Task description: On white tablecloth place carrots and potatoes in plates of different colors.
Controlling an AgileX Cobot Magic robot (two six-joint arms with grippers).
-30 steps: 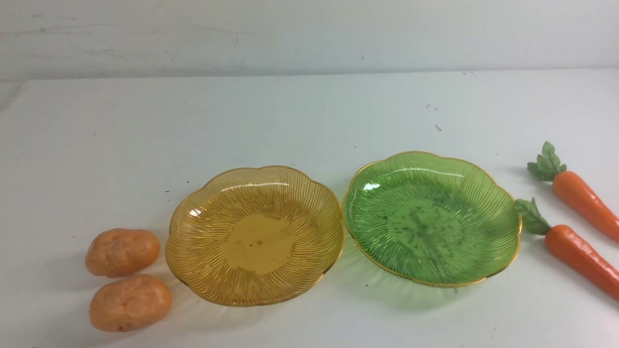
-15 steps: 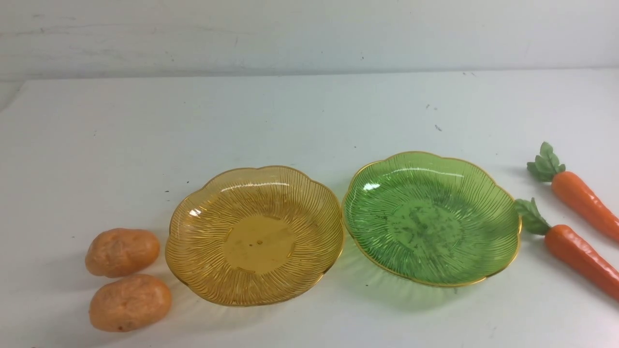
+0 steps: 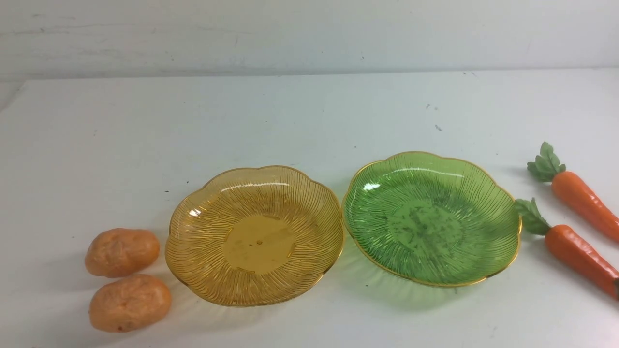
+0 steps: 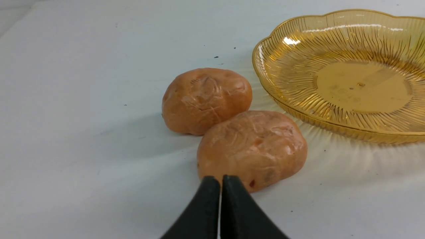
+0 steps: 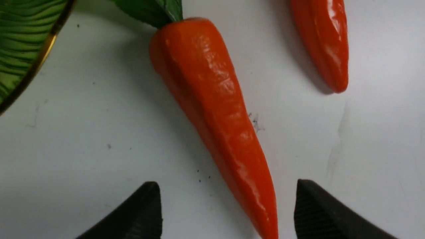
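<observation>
On the white tablecloth (image 3: 300, 116), two potatoes (image 3: 122, 252) (image 3: 129, 302) lie left of the empty amber plate (image 3: 193, 212). The empty green plate (image 3: 483, 193) stands beside it on the right. Two carrots (image 3: 585, 200) (image 3: 578, 253) lie right of the green plate. In the left wrist view my left gripper (image 4: 220, 180) is shut and empty, just short of the near potato (image 4: 252, 149), with the far potato (image 4: 206, 99) and the amber plate (image 4: 265, 66) beyond. In the right wrist view my right gripper (image 5: 227, 187) is open, its fingers either side of the near carrot (image 5: 215, 106), not touching it.
The other carrot (image 5: 325, 39) lies close beside the near one in the right wrist view, and the green plate's rim (image 5: 43, 56) is at its leafy end. A pale wall (image 3: 309, 34) stands behind the table's far edge.
A dark sliver has appeared at the right edge of the front view, over the near carrot's tip. Plates, potatoes and carrots have not moved.
</observation>
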